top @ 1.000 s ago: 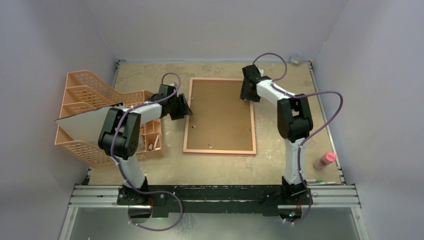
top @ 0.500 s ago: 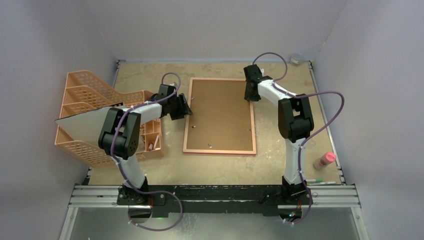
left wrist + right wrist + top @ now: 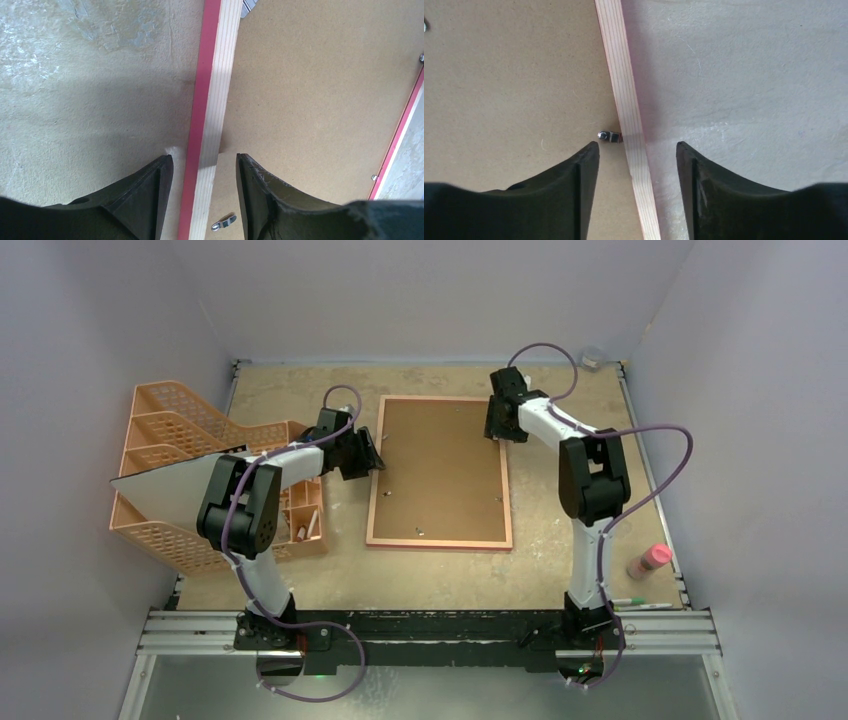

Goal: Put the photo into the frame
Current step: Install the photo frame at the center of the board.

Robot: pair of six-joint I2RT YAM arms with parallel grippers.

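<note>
Left fingers point(image 3: 150, 200) are standing open astride the frame point(image 3: 215, 90). One tip is hanging over the bare table point(image 3: 75, 100) on the outer side and the other over the brown backing board point(image 3: 310, 100) on the inner side. Gaps are showing either side of the rail, so nothing is being gripped. Right fingers point(image 3: 574, 190) are mirroring that on the opposite long rail, up towards the far corner, likewise parted and holding nothing. The frame is lying face down, flat on the table, its long axis running straight out ahead of both sets of fingers, and each rail is passing lengthwise through the gap rather than across it. That is looking like the relation to watch: a small metal tab point(image 3: 608, 135) is sitting just ahead of the right inner fingertip, hard against the rail, with the board seemingly seated in the frame. The photo point(image 3: 160, 495) is appearing to be the pale sheet leaning on the orange mesh organiser point(image 3: 170, 405), well off to the outer side of the left fingers, so the left arm is sitting nearer to it.
</note>
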